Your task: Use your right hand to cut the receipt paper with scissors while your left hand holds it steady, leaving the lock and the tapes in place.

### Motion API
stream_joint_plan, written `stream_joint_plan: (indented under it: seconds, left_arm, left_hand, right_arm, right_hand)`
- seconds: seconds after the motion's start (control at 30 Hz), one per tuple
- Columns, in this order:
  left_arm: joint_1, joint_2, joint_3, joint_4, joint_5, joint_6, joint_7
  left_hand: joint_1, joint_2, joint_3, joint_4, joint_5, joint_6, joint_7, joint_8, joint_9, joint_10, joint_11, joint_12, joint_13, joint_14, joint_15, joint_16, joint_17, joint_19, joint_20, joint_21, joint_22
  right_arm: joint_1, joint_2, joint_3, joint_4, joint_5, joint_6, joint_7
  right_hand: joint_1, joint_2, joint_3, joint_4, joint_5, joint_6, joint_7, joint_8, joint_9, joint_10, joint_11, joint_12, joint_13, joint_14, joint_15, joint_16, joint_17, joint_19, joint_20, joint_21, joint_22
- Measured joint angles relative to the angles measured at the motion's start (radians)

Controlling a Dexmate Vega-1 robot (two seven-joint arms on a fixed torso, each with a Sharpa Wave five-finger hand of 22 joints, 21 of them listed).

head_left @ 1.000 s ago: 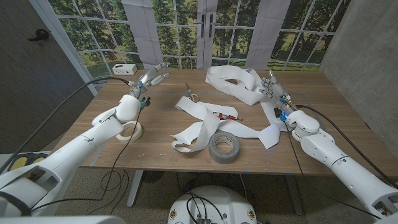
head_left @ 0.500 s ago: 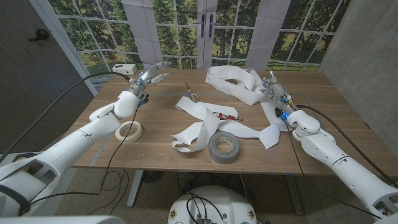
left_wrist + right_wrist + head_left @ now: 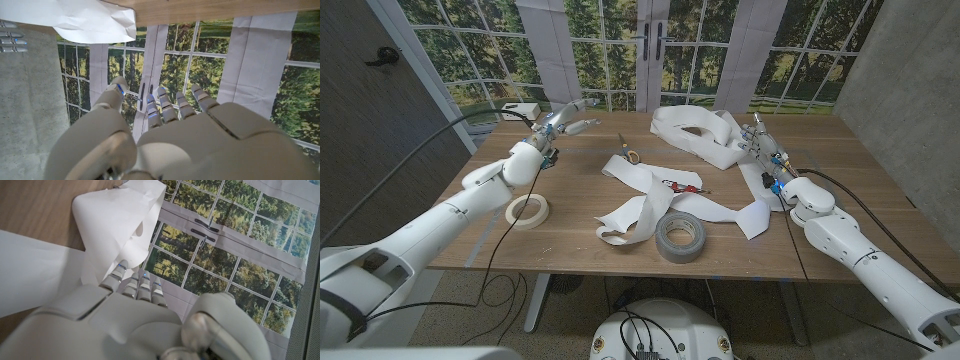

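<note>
Two hands empty, fingers apart. We note scissors upper centre of frame, long axis toward window; right hand well right; left hand nearer.

White arms, black cables

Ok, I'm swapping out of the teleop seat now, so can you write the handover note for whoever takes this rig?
Left robot hand: raised over the table's far left, fingers apart, holding nothing.
Right robot hand: at the right end of the receipt paper, fingers extended, holding nothing; contact with the paper unclear.
Scissors: on the table beyond the paper, ungripped.
Gray tape roll at the near edge, white tape roll near left. A small red-and-dark item lies on the paper, possibly the lock.
Done: nothing, no cut visible.
Left: right picks up scissors, left steadies paper, cut.
</note>
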Motion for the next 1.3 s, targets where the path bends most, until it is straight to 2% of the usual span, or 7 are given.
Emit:
stream_joint_plan:
  seconds: [0.37, 0.73, 0.87, 1.1, 1.3]
  left_arm:
    - [-0.043, -0.002, 0.035, 0.035, 0.080, -0.012, 0.022]
    - [-0.091, -0.006, 0.069, 0.073, 0.144, -0.023, 0.033]
    - [-0.091, -0.006, 0.069, 0.073, 0.156, -0.028, 0.035]
    - [-0.133, -0.012, 0.104, 0.111, 0.186, -0.052, 0.031]
    - [-0.163, -0.012, 0.124, 0.135, 0.207, -0.071, 0.016]
  left_hand:
    - [0.021, -0.021, -0.013, 0.012, -0.012, -0.046, -0.003, -0.015, 0.000, 0.001, -0.010, 0.000, 0.005, 0.011, 0.000, 0.000, 0.000, 0.009, -0.008, 0.000, 0.000]
    - [0.034, -0.034, -0.020, 0.013, -0.016, -0.042, -0.007, -0.015, -0.003, 0.032, -0.016, 0.010, 0.012, 0.020, -0.001, 0.000, 0.000, 0.014, -0.014, 0.000, 0.000]
    - [0.034, -0.034, -0.024, 0.017, -0.020, -0.050, -0.007, -0.015, -0.003, 0.047, -0.017, 0.014, 0.014, 0.027, -0.002, 0.000, 0.000, 0.018, -0.017, 0.000, 0.000]
    - [0.043, -0.043, -0.028, 0.021, -0.023, -0.036, -0.016, -0.010, 0.000, 0.063, -0.022, 0.022, 0.023, 0.036, 0.000, 0.000, 0.000, 0.025, -0.025, 0.000, 0.000]
    - [0.066, -0.028, -0.028, 0.021, -0.023, -0.036, -0.016, -0.010, 0.000, 0.082, -0.025, 0.030, 0.029, 0.048, -0.002, 0.008, 0.000, 0.026, -0.026, 0.000, 0.000]
  right_arm:
    - [0.011, 0.006, -0.006, 0.012, -0.005, 0.000, 0.000]
    - [0.023, 0.013, -0.013, 0.023, -0.013, 0.005, 0.003]
    - [0.024, 0.014, -0.014, 0.024, -0.013, 0.005, 0.003]
    - [0.024, 0.014, -0.014, 0.022, -0.018, 0.006, -0.003]
    - [0.019, 0.011, -0.014, 0.015, -0.018, 0.004, -0.008]
  right_hand:
    - [0.000, 0.000, 0.000, 0.000, 0.000, 0.000, 0.000, 0.000, 0.003, 0.000, 0.000, 0.000, 0.000, 0.000, 0.000, 0.000, 0.000, 0.000, 0.000, 0.000, 0.000]
    - [0.000, 0.000, 0.000, 0.000, -0.004, 0.000, 0.000, 0.000, 0.005, 0.002, -0.002, 0.000, 0.000, 0.000, 0.000, 0.000, 0.000, 0.000, 0.000, 0.000, 0.000]
    - [0.000, 0.000, 0.000, 0.000, -0.004, 0.000, 0.000, 0.000, 0.005, 0.002, -0.002, 0.000, 0.000, 0.000, 0.000, 0.000, 0.000, 0.000, 0.000, 0.000, 0.000]
    - [0.000, 0.000, 0.000, 0.000, -0.004, 0.000, 0.000, 0.000, 0.005, 0.002, -0.002, 0.000, 0.000, 0.000, 0.000, 0.000, 0.000, 0.000, 0.000, 0.000, 0.000]
    - [0.000, 0.000, 0.000, 0.000, -0.004, 0.000, 0.000, 0.000, 0.005, 0.002, -0.002, 0.000, 0.000, 0.000, 0.000, 0.000, 0.000, 0.000, 0.000, 0.000, 0.000]
